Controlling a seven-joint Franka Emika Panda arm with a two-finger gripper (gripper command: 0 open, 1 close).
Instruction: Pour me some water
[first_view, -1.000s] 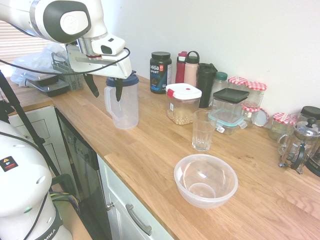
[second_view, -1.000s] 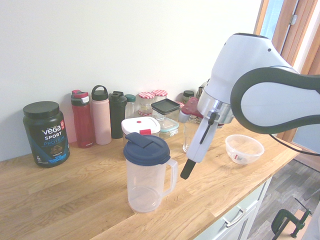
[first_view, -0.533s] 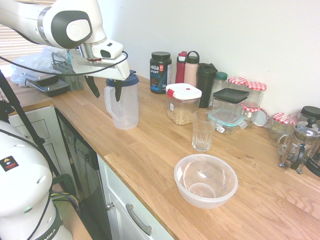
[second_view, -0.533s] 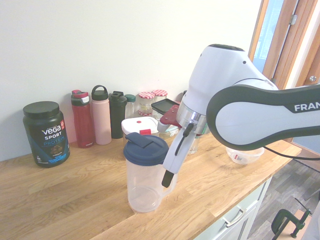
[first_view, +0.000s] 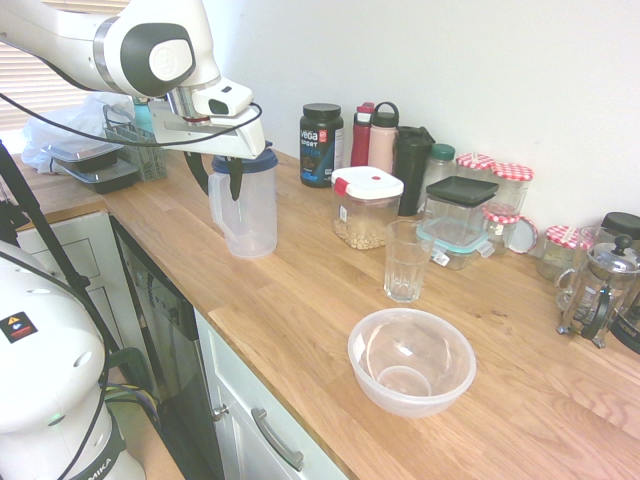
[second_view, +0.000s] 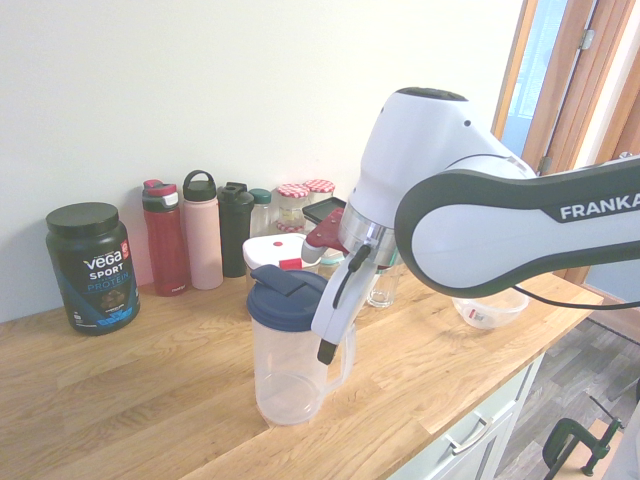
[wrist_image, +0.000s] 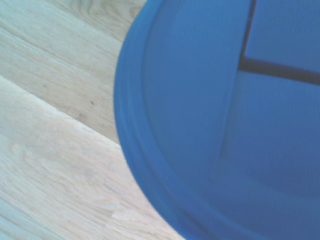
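On the kitchen tabletop (first_view: 300, 290), your gripper (first_view: 215, 178), part open and empty, straddles the upright jug's (first_view: 250, 215) side handle (first_view: 217, 208).

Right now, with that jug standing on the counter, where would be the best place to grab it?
Probably the side handle of the jug. It is an upright loop standing off the wall, narrow enough for two fingers, whereas the body looks wide. The blue lid covers the top, so come from the handle's side, one finger on each side of the loop. The gripper already sits there.
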